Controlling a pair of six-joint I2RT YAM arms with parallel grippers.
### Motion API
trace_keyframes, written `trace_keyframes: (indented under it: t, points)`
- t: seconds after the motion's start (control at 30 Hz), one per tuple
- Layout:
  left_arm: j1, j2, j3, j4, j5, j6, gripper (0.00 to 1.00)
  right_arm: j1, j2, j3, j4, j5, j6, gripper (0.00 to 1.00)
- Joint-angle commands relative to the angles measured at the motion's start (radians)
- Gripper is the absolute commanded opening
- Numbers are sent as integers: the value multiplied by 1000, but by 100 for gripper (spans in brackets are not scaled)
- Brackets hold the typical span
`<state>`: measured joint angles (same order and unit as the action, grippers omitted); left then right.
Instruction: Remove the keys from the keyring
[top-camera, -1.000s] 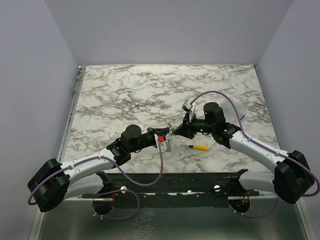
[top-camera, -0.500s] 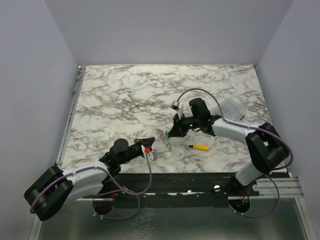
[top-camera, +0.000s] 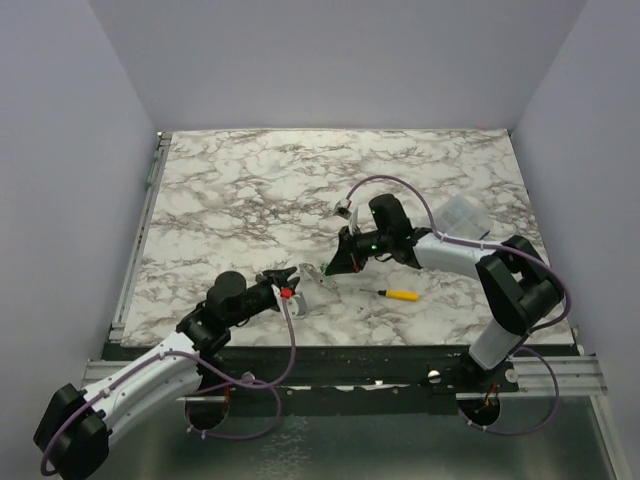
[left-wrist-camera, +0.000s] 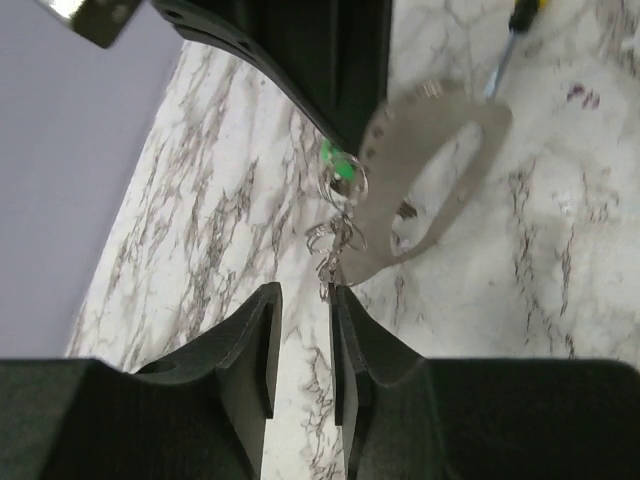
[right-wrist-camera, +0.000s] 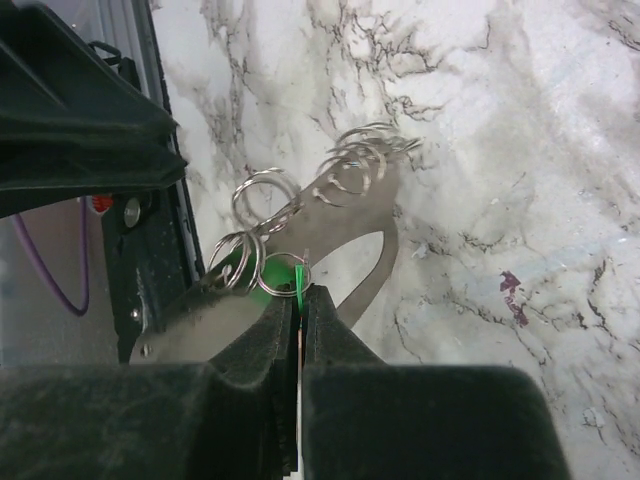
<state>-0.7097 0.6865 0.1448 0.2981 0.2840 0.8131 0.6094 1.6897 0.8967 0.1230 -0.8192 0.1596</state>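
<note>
surrounding the keyring (top-camera: 314, 276), grey-veined marble tabletop (top-camera: 230, 190) between lilac walls (top-camera: 330, 60)

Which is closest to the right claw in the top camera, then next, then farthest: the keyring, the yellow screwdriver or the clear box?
1. keyring, just left of the right claw, which pinches its green key.
2. yellow screwdriver, lying off to the right.
3. clear box, far out on the right side.

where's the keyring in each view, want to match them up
Top external: keyring low centre, just left of the right gripper.
Left wrist: keyring upper right of centre.
Right wrist: keyring centre, slanting down-left.
Shared landmark: the right gripper, pinching the green key at the keyring's end.
</note>
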Motion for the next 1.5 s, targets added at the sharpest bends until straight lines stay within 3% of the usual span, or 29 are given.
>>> trace_keyframes:
  t: [0.0, 0.1, 0.2, 0.4, 0.57, 0.9, 1.13, 1.47]
  points:
    - [6, -84, 166, -287, -25, -165, 39, 8, -54, -24, 39, -66, 45, 1]
    - [6, -30, 297, -457, -61, -279, 47, 18, -66, -39, 43, -73, 51, 1]
    - [6, 70, 426, -596, -52, -371, 47, 29, -62, -58, 75, -71, 77, 1]
    - [12, 220, 593, -782, 132, -348, 47, 41, -49, -70, 132, -69, 120, 1]
    - [31, 283, 630, -821, 209, -230, 44, 46, -62, -84, 153, -72, 117, 1]
    - [46, 419, 669, -832, 355, 31, 28, 79, -110, -116, 166, -81, 85, 1]
    - [61, 444, 653, -841, 417, 215, 29, 101, -139, -137, 170, -75, 60, 1]
    - [61, 470, 649, -835, 453, 249, 34, 114, -136, -137, 178, -70, 42, 1]
